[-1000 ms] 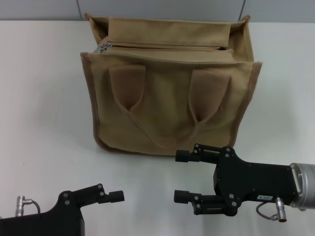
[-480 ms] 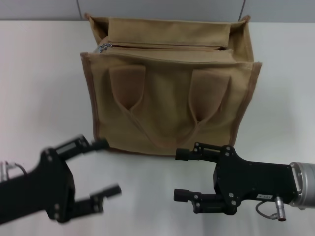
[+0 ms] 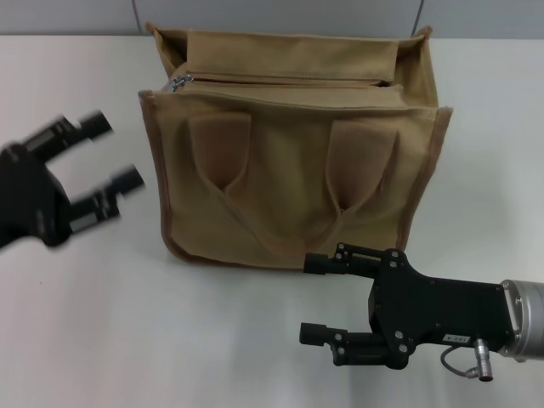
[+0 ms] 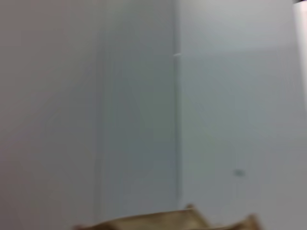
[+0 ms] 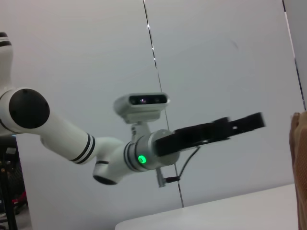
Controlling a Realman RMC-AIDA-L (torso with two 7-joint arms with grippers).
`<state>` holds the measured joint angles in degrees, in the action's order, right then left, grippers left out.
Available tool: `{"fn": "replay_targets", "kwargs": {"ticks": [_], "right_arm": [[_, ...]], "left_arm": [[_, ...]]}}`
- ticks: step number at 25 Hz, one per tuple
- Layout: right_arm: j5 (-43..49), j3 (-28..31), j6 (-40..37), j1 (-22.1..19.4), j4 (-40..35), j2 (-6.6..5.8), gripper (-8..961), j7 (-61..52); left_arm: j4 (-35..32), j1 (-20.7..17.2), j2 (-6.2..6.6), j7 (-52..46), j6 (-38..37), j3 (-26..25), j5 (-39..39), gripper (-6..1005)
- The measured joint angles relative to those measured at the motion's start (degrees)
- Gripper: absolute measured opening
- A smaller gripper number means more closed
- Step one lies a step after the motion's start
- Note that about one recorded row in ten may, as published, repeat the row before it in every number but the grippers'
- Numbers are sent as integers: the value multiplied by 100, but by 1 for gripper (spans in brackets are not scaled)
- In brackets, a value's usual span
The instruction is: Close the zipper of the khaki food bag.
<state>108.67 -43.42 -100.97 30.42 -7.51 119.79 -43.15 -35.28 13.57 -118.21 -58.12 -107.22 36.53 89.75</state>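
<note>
Left gripper beside unlabelled khaki food bag.

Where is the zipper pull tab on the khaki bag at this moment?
In the head view, the silver pull tab sits at the robot's-left end of the zipper, on top of the khaki food bag, beyond the raised left hand.

A robotics lab or test room, by the look of it: a plain white worktop stands against bare grey wall panels divided by thin vertical seams. The robot's own white jointed arm with black bands, a green status light and a wrist-mounted camera shows against that wall, with no household furnishings in sight
</note>
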Motion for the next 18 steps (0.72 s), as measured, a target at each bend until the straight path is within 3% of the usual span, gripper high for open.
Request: {"fn": "replay_targets", "kwargs": {"ticks": [4,6,7,9,18], "right_arm": [[-4,10,0,-1,45,0,760,60],[-4,28,1,6,80,0,760,85],[-4,78,5,17,119,0,760,121],[-4,112,5,19,136,1,760,136],[-4,323,34,19,270,0,761,202]], "left_arm": [[-259,108,-1,-429,763,-34,23,776],[-259,108,-1,-429,763,-34,23,776],[-327,199,-12,-483,1341,-9,26,776],[-328,277,-18,-419,1696,66,55,775],[-264,546,-37,-129,2228,264,347,774]]}}
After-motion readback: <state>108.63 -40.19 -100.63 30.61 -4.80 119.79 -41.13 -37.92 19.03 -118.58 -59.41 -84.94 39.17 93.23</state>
